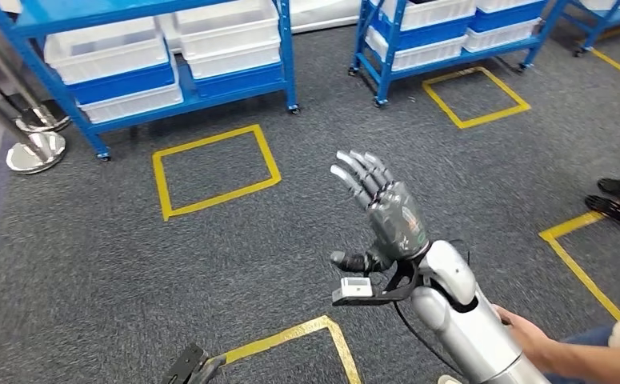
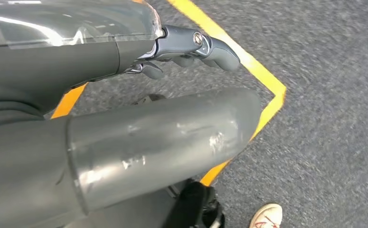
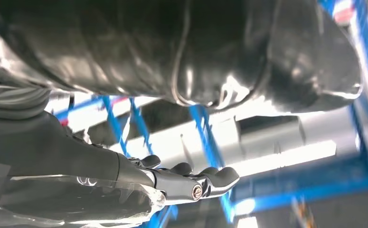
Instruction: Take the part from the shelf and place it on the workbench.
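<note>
Right hand [image 1: 382,210] raised empty, shelf [image 1: 154,60] well apart.

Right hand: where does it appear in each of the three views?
Head view: the right hand is raised right of centre, fingers spread, holding nothing.
Right wrist view: it comes in from the left edge, fingers before blurred shelves.
Left wrist view: this camera faces the left hand and the carpet instead.
Shared landmark: the blue shelf.
</note>
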You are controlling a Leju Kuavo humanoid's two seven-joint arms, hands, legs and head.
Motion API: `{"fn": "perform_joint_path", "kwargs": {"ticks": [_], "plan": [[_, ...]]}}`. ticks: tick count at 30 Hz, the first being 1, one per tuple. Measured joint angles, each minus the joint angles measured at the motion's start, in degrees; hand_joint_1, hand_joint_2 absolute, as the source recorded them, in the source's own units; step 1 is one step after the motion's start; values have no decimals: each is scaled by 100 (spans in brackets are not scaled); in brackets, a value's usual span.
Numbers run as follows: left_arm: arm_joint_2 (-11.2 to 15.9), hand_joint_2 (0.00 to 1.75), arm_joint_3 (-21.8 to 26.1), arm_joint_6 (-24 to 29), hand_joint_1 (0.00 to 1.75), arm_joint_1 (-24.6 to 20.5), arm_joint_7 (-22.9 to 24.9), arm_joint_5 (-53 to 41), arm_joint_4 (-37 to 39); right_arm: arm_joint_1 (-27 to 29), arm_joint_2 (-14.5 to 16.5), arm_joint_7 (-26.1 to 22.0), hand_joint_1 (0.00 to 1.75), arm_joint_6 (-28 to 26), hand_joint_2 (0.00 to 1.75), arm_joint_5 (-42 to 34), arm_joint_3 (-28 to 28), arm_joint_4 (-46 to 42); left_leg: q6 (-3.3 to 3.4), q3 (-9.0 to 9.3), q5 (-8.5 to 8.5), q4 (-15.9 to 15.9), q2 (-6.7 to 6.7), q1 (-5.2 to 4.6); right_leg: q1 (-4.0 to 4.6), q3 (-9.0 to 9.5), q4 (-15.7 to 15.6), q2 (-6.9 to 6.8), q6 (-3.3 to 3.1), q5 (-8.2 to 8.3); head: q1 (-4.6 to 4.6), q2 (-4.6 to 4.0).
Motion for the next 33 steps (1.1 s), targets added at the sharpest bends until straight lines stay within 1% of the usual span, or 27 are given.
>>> {"fn": "perform_joint_path", "kwargs": {"ticks": [1, 2, 4, 5, 6, 7, 8, 9, 11, 13, 14, 15, 16, 17, 18, 20, 21, 22, 24, 25, 27, 28, 29, 30, 31, 32, 33], "plan": [[5, 0, 1, -3, 0, 8, 9, 0, -1, 44, 0, 1, 0, 25, 0, 6, 47, 147, -2, 19, 76, -38, 21, 2, 3, 2, 4, -79, 1, -11, -1, 0], [14, 0, 3, -3, 0, 15, 14, 1, -1, 79, 1, 2, 0, 59, 0, 11, 92, 286, 3, 159, 237, -302, 56, 0, 4, 8, 9, -149, 9, -24, -1, 0], [36, 0, 13, -3, 0, 15, 21, 3, -4, 133, 2, 4, 0, 125, 0, 17, 178, 577, 45, 580, 540, -1073, 282, -39, 22, 28, 27, -273, 43, -62, -1, 0], [45, 0, 20, -3, 0, 13, 23, 4, -6, 163, 2, 4, 0, 136, 0, 18, 214, 724, 77, 727, 611, -1346, 377, -66, 35, 39, 36, -328, 67, -81, 1, 0], [52, 0, 26, -3, 0, 16, 26, 5, -8, 198, 3, 3, 0, 135, 0, 19, 247, 863, 108, 798, 626, -1488, 438, -93, 48, 50, 43, -381, 92, -99, 3, 0], [60, 0, 30, -3, 0, 23, 30, 7, -9, 233, 5, 1, 0, 133, 0, 20, 276, 982, 134, 804, 610, -1515, 420, -116, 58, 59, 42, -435, 116, -110, 4, 0], [68, 0, 33, -2, 0, 37, 35, 10, -11, 258, 11, -1, 0, 140, 0, 15, 302, 1093, 160, 799, 623, -1530, 347, -108, 60, 75, 39, -490, 139, -121, 5, 0], [78, 0, 36, 3, 0, 58, 42, 18, -14, 275, 18, -3, 0, 153, 0, -1, 327, 1210, 185, 811, 635, -1552, 288, -96, 49, 87, 50, -477, 169, -146, 5, 0], [95, 0, 41, 22, 0, 89, 55, 41, -31, 323, 39, -47, 0, 143, 0, -67, 358, 1517, 248, 846, 663, -1601, 171, -59, 18, 4, 279, -224, 230, -317, 6, 0], [107, 0, 45, 45, 0, 110, 64, 58, -54, 441, 57, -109, 0, 97, 0, -121, 372, 1872, 295, 855, 672, -1613, 44, -47, -16, -311, 924, 87, 270, -652, 7, 0], [114, 0, 48, 56, 0, 129, 73, 62, -62, 506, 67, -110, 0, 85, 0, -132, 378, 2047, 306, 853, 671, -1610, -31, -51, -26, -506, 1294, 146, 282, -794, 7, 0], [121, 0, 50, 68, 0, 160, 89, 75, -68, 556, 80, -85, 0, 82, 0, -135, 387, 2245, 309, 853, 667, -1604, -111, -54, -34, -650, 1543, 169, 291, -846, 7, 0], [131, 0, 52, 82, 0, 202, 107, 90, -73, 593, 98, -49, 0, 75, 0, -138, 396, 2455, 305, 854, 663, -1594, -190, -55, -42, -707, 1598, 179, 294, -784, 7, 0], [141, 0, 54, 93, 0, 247, 123, 105, -79, 619, 119, -18, 0, 61, 0, -139, 403, 2662, 297, 856, 656, -1579, -268, -53, -51, -657, 1436, 194, 291, -620, 7, 0], [149, 0, 55, 102, 0, 289, 134, 119, -87, 639, 137, -1, 0, 42, 0, -139, 409, 2849, 282, 856, 645, -1558, -342, -49, -65, -515, 1094, 243, 285, -394, 7, 0], [163, 0, 57, 121, 0, 341, 149, 138, -103, 663, 168, 26, 0, 22, 0, -136, 412, 3149, 233, 833, 616, -1508, -477, -44, -90, -209, 417, 473, 269, -116, 6, 0], [170, 0, 59, 133, 0, 355, 160, 149, -109, 663, 189, 84, 0, 45, 0, -112, 413, 3305, 200, 817, 609, -1491, -533, -41, -91, -125, 233, 556, 259, -73, 6, 0], [179, 0, 63, 148, 0, 370, 174, 163, -111, 657, 213, 176, 0, 95, 0, -67, 419, 3480, 166, 803, 608, -1488, -585, -35, -80, -95, 175, 593, 242, -94, 5, 0], [191, 0, 84, 185, 0, 417, 199, 215, -113, 638, 260, 479, 0, 336, 0, 101, 451, 3908, 94, 795, 614, -1500, -667, -22, -69, -61, 140, 477, 183, -78, 5, 0], [193, 0, 100, 211, 0, 444, 207, 251, -113, 622, 278, 674, 0, 528, 0, 194, 477, 4163, 67, 780, 577, -1459, -602, -27, -74, -32, 110, 413, 142, -68, 5, 0], [189, 87, 135, 264, 0, 462, 210, 325, -113, 599, 299, 1090, 0, 944, 0, 339, 517, 4713, 35, 620, 346, -1096, -322, -43, -83, 11, 54, 264, 66, -52, 1, 0], [182, 131, 154, 291, 0, 457, 210, 351, -113, 602, 298, 1273, 0, 1124, 0, 382, 526, 4975, 23, 467, 164, -762, -159, -46, -67, 20, 47, 186, 43, -56, 0, 0], [176, 175, 171, 320, 0, 452, 211, 377, -113, 610, 295, 1461, 0, 1286, 0, 404, 530, 5214, 12, 290, -11, -390, -71, -36, -52, 19, 49, 115, 28, -64, -1, 0], [171, 175, 191, 356, 0, 455, 215, 404, -113, 618, 292, 1676, 0, 1453, 0, 394, 534, 5438, 3, 146, -127, -82, -20, -27, -40, 15, 53, 52, 23, -70, -1, 0], [167, 175, 213, 394, 0, 465, 223, 437, -111, 622, 290, 1939, 0, 1630, 0, 329, 531, 5640, -2, 92, -142, 55, 7, -19, -33, 12, 59, 4, 23, -78, -1, 0], [162, 175, 242, 439, 0, 479, 238, 480, -108, 629, 289, 2229, 0, 1792, 0, 196, 515, 5824, 0, 151, -53, -24, 22, -14, -30, 12, 66, -27, 27, -86, -1, 0], [159, 175, 274, 477, 0, 492, 257, 521, -101, 649, 290, 2485, 0, 1895, 0, -9, 472, 5983, 13, 319, 116, -311, 33, -12, -29, 17, 75, -54, 35, -96, -2, 0]]}}
